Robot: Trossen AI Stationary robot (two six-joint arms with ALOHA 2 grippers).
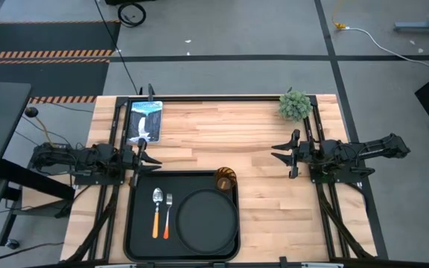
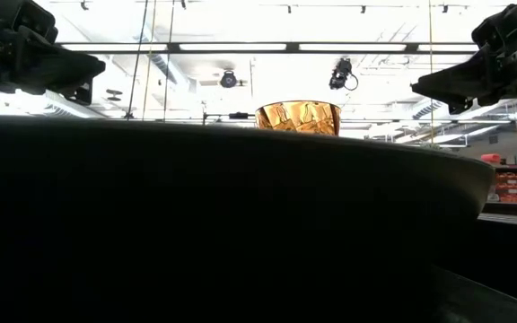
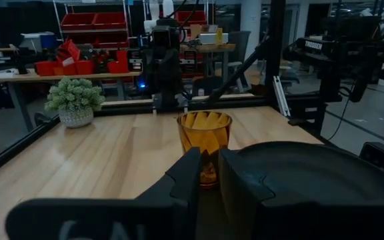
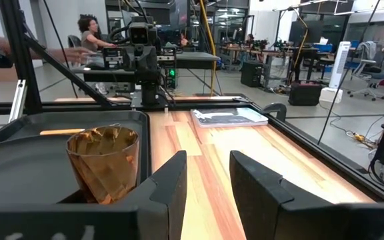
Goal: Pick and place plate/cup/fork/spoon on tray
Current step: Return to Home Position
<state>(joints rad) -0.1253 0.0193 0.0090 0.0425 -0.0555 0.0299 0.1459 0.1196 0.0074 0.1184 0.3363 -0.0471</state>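
The black tray [image 1: 136, 223] lies at the table's near edge, left of the middle. On it lie the round black plate [image 1: 207, 219] on the right, and the spoon [image 1: 156, 212] and fork [image 1: 167, 216] side by side on the left, handles toward the near edge. The amber cup [image 1: 226, 179] stands upright in the tray's far right corner; it also shows in the left wrist view [image 3: 205, 133] and the right wrist view [image 4: 103, 163]. My left gripper [image 1: 150, 158] is nearly shut and empty just beyond the tray's far left corner. My right gripper [image 1: 281, 152] is open and empty to the right of the tray.
A green fuzzy plant [image 1: 295, 105] stands at the far right corner. A booklet [image 1: 144, 120] lies at the far left. Bare wood lies between the two grippers. People [image 4: 89, 30] show in the room beyond the table.
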